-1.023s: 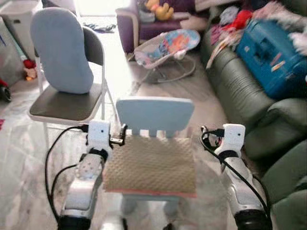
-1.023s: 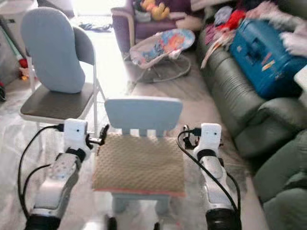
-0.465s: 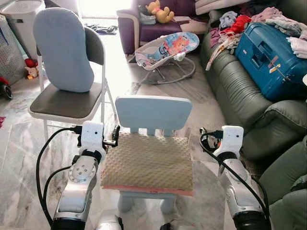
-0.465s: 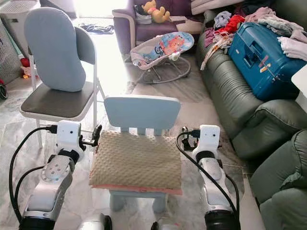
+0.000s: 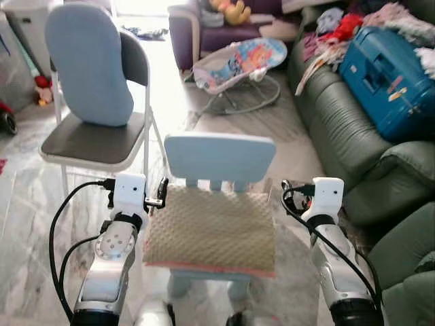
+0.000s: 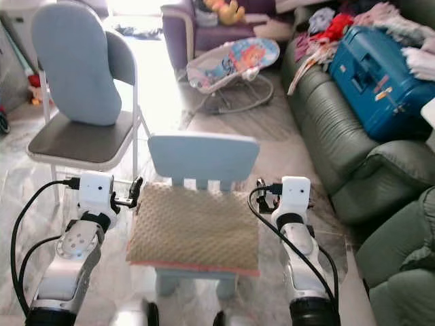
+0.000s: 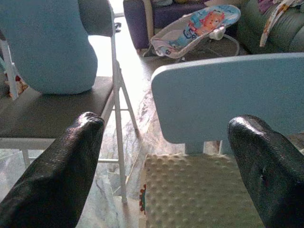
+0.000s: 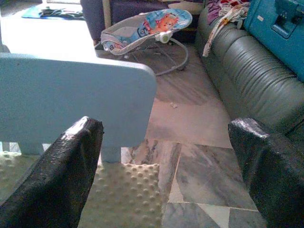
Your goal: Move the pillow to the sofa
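Left gripper (image 7: 166,156) & right gripper (image 8: 164,156), fingers spread, flank beige pillow (image 5: 211,231) lying on small blue chair (image 5: 219,157); chair legs mostly hidden; wrist cams reveal bumpy fabric; green sofa (image 5: 340,129) beyond, cut off at right

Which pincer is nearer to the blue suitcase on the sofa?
The right pincer: it hangs beside the pillow's right edge, on the suitcase's side. The left pincer is beyond the pillow, farther off.

Folding chair (image 5: 95,142); baby bouncer (image 5: 238,62); blue suitcase (image 5: 387,75); plush toy (image 5: 231,10)
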You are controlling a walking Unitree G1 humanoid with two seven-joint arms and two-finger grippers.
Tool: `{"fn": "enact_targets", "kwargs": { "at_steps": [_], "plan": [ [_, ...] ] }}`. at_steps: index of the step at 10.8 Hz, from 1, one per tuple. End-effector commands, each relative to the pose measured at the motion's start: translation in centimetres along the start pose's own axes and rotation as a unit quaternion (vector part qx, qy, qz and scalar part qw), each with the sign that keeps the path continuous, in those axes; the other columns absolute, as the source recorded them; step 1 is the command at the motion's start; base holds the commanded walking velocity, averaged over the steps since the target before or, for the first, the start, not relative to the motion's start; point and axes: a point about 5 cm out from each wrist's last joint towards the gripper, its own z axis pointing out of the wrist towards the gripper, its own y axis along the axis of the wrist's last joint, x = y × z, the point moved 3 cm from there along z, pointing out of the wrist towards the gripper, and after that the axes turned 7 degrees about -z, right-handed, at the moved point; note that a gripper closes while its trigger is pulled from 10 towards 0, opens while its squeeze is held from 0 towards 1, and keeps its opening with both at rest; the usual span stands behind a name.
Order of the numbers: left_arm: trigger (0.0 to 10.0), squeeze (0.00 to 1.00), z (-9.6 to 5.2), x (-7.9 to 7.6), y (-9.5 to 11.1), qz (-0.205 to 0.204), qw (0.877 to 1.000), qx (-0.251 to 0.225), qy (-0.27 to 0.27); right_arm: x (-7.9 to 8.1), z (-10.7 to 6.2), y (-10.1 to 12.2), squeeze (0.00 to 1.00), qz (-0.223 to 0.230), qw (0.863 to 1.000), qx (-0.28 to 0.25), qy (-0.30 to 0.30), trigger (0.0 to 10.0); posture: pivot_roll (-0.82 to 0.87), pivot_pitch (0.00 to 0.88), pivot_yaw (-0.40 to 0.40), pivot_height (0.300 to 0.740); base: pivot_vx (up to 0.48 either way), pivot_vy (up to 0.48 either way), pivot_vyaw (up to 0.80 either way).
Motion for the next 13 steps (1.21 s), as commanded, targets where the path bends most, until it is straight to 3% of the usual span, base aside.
{"fn": "enact_targets", "kwargs": {
  "at_steps": [1,3,8,10,13],
  "plan": [
    [10.0,0.0,-0.09,0.28,-0.33,0.007,1.0,0.006,0.005,-0.08,-0.11,-0.03,0.0,-0.002,1.0,0.001,0.0,10.0,0.03,0.052,-0.062,0.662,0.0,0.0,0.0],
    [10.0,0.0,0.16,0.38,-0.01,0.012,1.0,0.003,0.002,0.09,-0.2,-0.02,0.0,0.003,1.0,-0.003,-0.002,10.0,0.03,0.047,-0.047,0.637,0.0,0.0,0.0],
    [10.0,0.0,0.24,0.57,0.4,0.035,0.999,0.008,-0.019,0.18,-0.52,-0.42,0.0,0.025,0.999,-0.002,-0.028,10.0,0.03,0.071,0.02,0.637,0.0,0.0,0.0],
    [10.0,0.0,0.54,0.43,0.58,0.035,0.999,0.005,-0.019,0.21,-0.39,-0.24,0.0,0.025,0.999,-0.004,-0.025,10.0,0.03,0.078,0.008,0.637,0.0,0.0,0.0],
    [10.0,0.0,-0.14,0.56,-0.01,0.02,1.0,0.014,-0.007,0.53,-0.84,-0.11,0.0,0.013,1.0,-0.002,-0.004,10.0,0.03,0.11,-0.035,0.637,0.0,0.0,0.0]
  ]
}}
